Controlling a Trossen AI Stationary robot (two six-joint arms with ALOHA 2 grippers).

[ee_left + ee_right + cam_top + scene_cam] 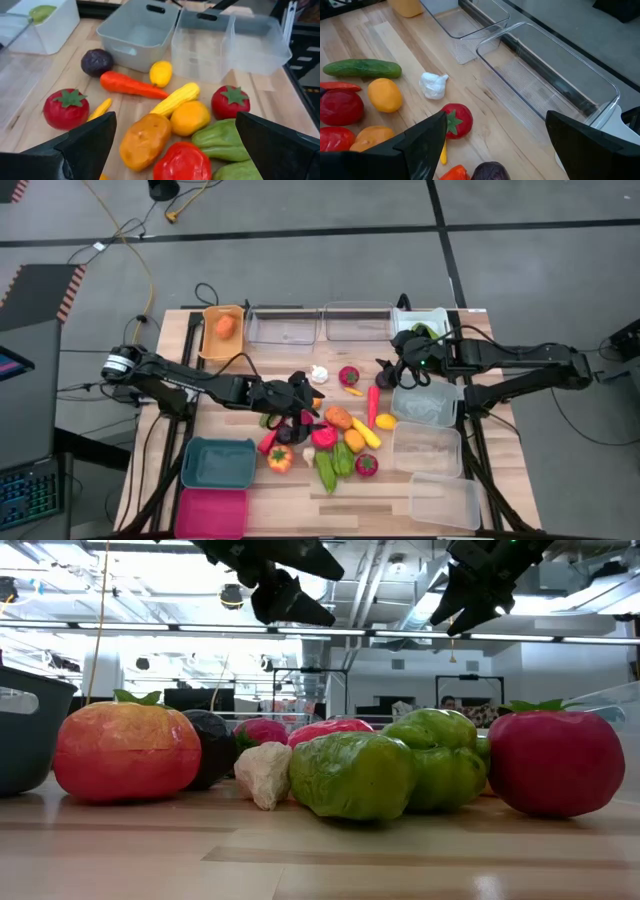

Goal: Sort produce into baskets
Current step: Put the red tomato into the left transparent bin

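Left pincer (298,402) covers produce beneath; purple fruit (492,171) cut off.

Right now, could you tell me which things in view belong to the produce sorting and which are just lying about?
Part of the job:
- produce pile
- orange-yellow bin, an orange fruit inside
- teal bin
- pink bin
- clear bins
- left gripper, right gripper, both open

Lying about:
- yellow cable on floor
- keyboard

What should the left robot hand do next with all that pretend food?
Probably lower the left gripper onto the orange potato-shaped piece just ahead of it. Its fingers are open and empty above the pile, and only the orange-yellow bin and the white bin visibly hold produce.
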